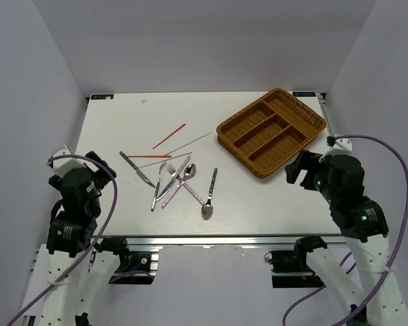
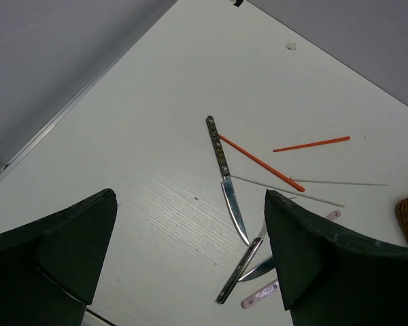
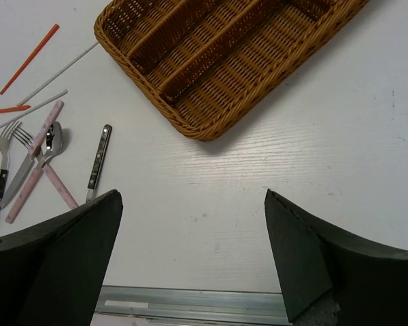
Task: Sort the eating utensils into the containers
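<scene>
Toward two o'clock on the white table [image 1: 122, 122], we find the wicker cutlery tray [image 1: 272, 131] lying flat, its long compartments running on the eight-to-two line. Well apart from it, at about eight o'clock from the table's middle, we see the eating utensils [image 1: 173, 173] scattered on the bare surface.

The dark-handled knife [image 1: 137, 169] lies with its handle at ten o'clock and its blade tip between four and five. Beyond it, the red-orange chopstick [image 1: 169, 136] and the pale chopstick [image 1: 190, 142] both lie roughly along the tray's eight-to-two line. The dark-handled spoon [image 1: 211, 190] runs nearly twelve to six, with its bowl at the six o'clock end. Just beside it, the pink-handled spoon [image 1: 197, 190] points its handle toward seven and crosses another pink handle.

We see the left gripper [image 2: 190, 231] at the nine o'clock edge, fingers spread wide with only tabletop between them. The right gripper [image 3: 190, 238] hangs near the tray's near corner, fingers likewise wide apart and gripping nothing.
</scene>
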